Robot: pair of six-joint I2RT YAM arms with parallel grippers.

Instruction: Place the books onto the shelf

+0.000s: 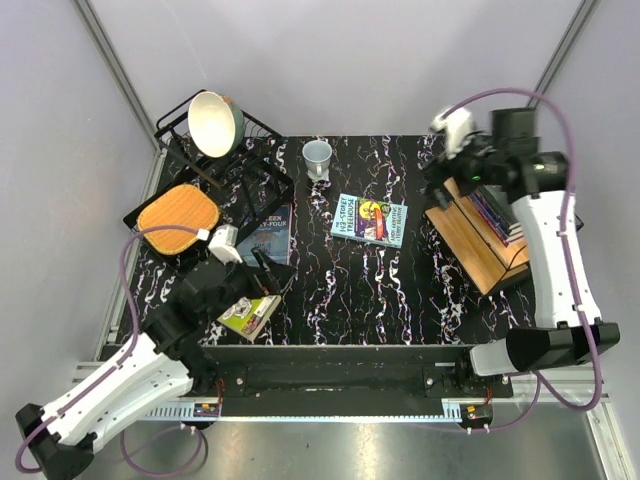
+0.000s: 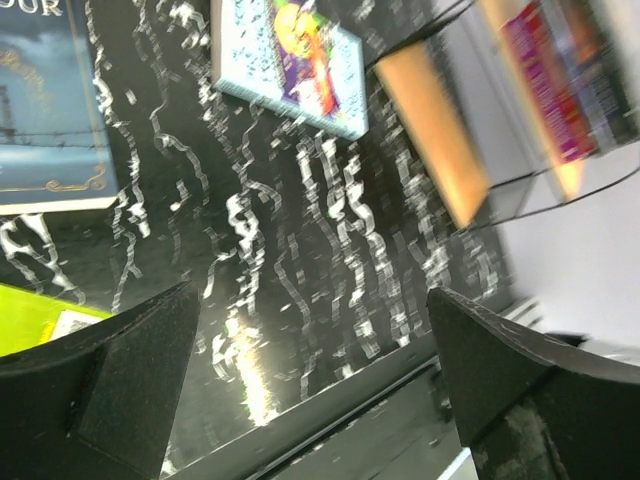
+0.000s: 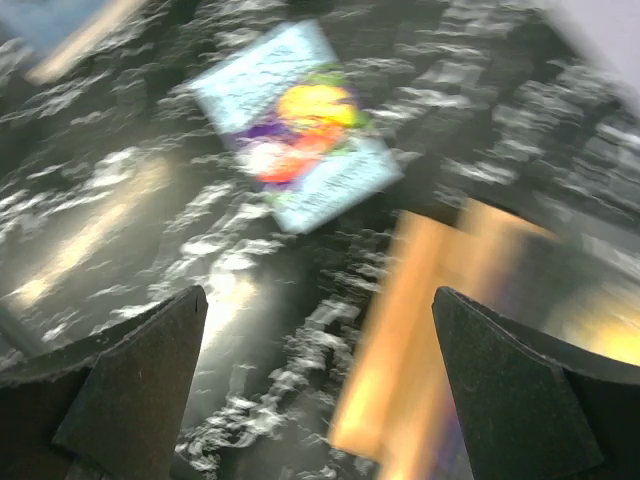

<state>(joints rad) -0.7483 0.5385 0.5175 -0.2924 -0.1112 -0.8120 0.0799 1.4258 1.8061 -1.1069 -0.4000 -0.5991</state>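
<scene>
On the bench [image 1: 400, 290], three books lie flat, well apart from the shelf [image 1: 478, 250]: a teal book [image 1: 368, 220] near the centre, a blue-grey book [image 1: 270, 235] just beside the dish rack [image 1: 262, 182], and a lime green book [image 1: 250, 315] near the front edge, close to the left gripper [image 2: 310, 400]. Further stacked books [image 1: 497, 212] already rest on the shelf at the right side.

Left gripper: jaws spread fully, nothing between them. Right gripper [image 3: 320, 390]: jaws spread wide and empty, positioned over the inner end of the shelf, with the teal book in its view beyond.

Handling, as judged:
- Each paperback is probably light, thin and somewhat flexible.
- Covers look glossy and are likely to slip against hard jaws.
- A book lying flat offers no gap underneath for a jaw.

Recommended hold: grip across the thickness at one edge, preferably the spine side, where the page block is stiffest. A hold on the open edge risks the cover fanning apart. Tilt or slide the book first to expose an edge.
</scene>
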